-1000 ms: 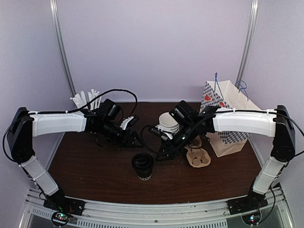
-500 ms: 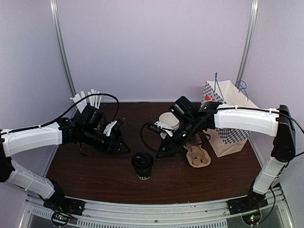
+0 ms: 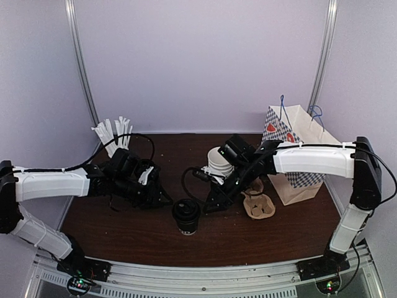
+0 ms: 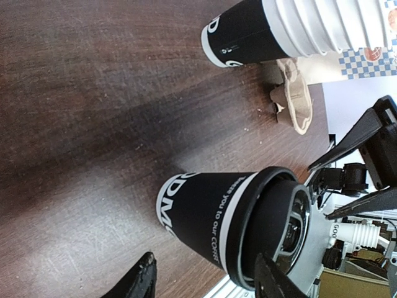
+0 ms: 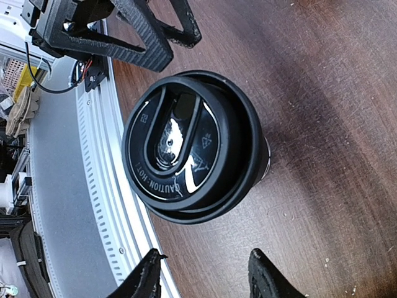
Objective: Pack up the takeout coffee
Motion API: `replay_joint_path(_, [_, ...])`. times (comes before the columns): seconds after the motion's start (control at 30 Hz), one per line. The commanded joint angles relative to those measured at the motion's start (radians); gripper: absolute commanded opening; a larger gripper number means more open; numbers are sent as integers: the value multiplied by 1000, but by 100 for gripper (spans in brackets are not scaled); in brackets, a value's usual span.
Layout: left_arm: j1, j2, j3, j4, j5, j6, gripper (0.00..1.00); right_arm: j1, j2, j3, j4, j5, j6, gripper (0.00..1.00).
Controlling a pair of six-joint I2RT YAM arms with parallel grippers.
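The takeout coffee stands upright near the table's front middle. It is a black paper cup with white lettering and a black dome lid. My left gripper is just to its left, low over the table, open. In the left wrist view the takeout coffee is just ahead of the left gripper, apart from the fingertips. My right gripper is open just right of the cup. The right wrist view looks down on the takeout coffee lid, with the right gripper holding nothing.
A checked paper bag stands open at the back right. A cardboard cup carrier lies in front of it. A stack of lidless white cups stands behind the right gripper. A cup of white sticks is at the back left.
My left arm has swung left, toward the front, and lowered, bringing its gripper close to the cup's left side with its jaws slightly narrower. The right gripper has hardly moved.
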Motion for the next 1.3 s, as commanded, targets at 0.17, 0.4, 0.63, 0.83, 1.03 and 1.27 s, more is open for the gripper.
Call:
replay_joint_path(0.17, [-3,43,-28,114,48,-53,54,1,48,13,42,-29,33,45])
replay_joint_path(0.4, [-4,88,-56,130,48,-49,53,2,103,34,53,-74,61,43])
replay_joint_path(0.63, [-4,115,-74,128,41,-41,52,1,91,26,70,-138,84,47])
replay_joint_path(0.83, [-4,105,-79,97,32,-28,51,-13,81,10,108,-161,128,48])
replay_joint_path(1.03, [-4,89,-94,87,25,-29,50,-24,112,15,128,-183,173,47])
replay_joint_path(1.27, [-4,92,-109,73,15,-29,49,-27,157,-1,131,-152,190,44])
